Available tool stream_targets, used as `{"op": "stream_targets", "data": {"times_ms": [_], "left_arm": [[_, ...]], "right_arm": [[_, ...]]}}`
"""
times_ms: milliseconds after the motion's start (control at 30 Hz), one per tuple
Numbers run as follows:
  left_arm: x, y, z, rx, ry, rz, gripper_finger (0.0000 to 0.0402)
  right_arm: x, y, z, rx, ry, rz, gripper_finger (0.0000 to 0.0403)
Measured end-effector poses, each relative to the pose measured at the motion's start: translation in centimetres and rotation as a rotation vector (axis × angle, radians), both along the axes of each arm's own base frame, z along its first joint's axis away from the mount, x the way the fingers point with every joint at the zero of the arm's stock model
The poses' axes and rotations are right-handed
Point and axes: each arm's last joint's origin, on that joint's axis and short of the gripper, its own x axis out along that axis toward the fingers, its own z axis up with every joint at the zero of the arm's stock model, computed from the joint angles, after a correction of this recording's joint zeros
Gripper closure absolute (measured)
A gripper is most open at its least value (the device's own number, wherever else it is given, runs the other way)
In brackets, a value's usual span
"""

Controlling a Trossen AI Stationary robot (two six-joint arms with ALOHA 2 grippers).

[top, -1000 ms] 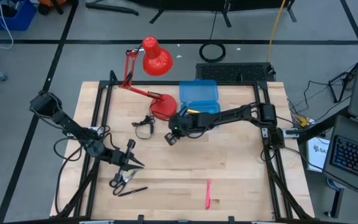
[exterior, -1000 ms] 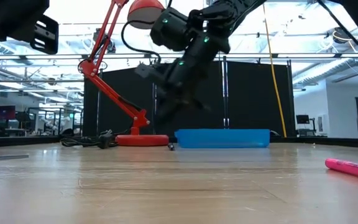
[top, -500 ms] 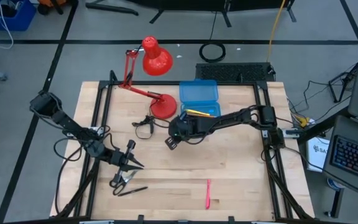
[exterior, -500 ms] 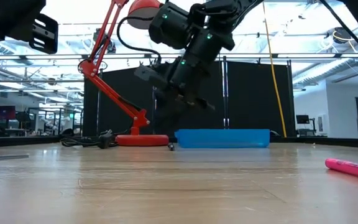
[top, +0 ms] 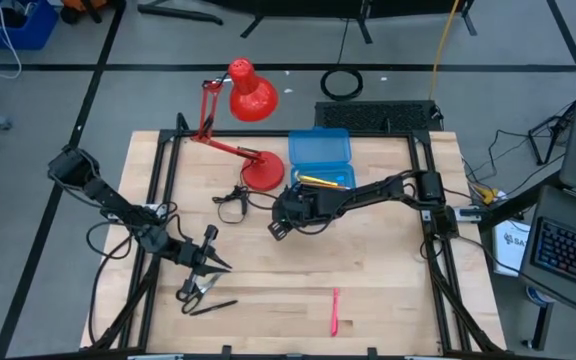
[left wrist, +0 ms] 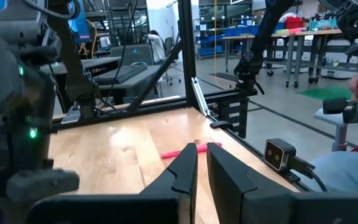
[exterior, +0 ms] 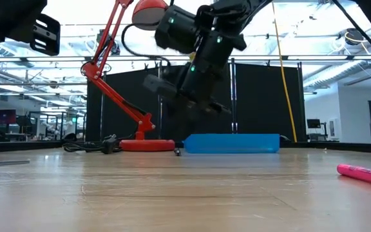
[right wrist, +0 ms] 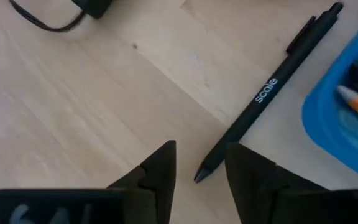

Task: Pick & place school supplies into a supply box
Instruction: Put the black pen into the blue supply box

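Note:
The supply box (top: 320,150), a bright blue case, lies open at the table's far middle. An orange pencil (top: 318,182) and dark pens lie in its tray (right wrist: 347,124). A black pen (right wrist: 272,93) lies flat on the wood beside the box. My right gripper (top: 276,228) hangs open just above the pen's tip, pointing steeply down (right wrist: 200,158). Near the left front edge lie small scissors (top: 196,288) and another black pen (top: 213,307). A pink pen (top: 335,312) lies near the front middle. My left gripper (top: 216,260) waits level above the scissors, empty, its fingers a slit apart (left wrist: 202,165).
A red desk lamp (top: 253,120) stands with its base (top: 261,175) just left of the box. A black cord loop (top: 230,200) lies on the table left of my right gripper. Bare wood stretches across the table's middle and right front.
My right gripper has moved from over the box's near left corner toward the table's near side, sinking slightly. In the low view its fingers now stand wider apart than a second ago. The orange pencil now shows whole in the box.

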Motion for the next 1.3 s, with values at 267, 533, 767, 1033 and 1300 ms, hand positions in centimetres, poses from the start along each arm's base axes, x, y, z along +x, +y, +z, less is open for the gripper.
{"op": "stream_targets", "data": {"times_ms": [267,533,767,1033,1300], "left_arm": [[0.0,0.0,-0.1,-0.001,0.008,0.000,0.0360],[0.0,0.0,-0.2,0.001,0.026,-0.001,0.0360],[0.0,0.0,-0.2,-0.001,0.028,-0.001,0.0360],[0.0,0.0,-0.2,0.000,0.028,-0.001,0.0360],[0.0,0.0,-0.3,0.000,0.035,0.000,0.0360]], "right_arm": [[0.6,-0.7,-2.6,0.031,0.021,-0.016,0.0280],[1.0,-0.7,-2.8,-0.012,-0.007,-0.030,0.0281],[0.9,-1.2,-2.9,-0.018,0.004,-0.034,0.0298],[0.6,-1.1,-2.9,0.006,0.035,-0.004,0.0362],[0.9,-0.4,-2.9,0.007,0.020,0.080,0.0393]]}}
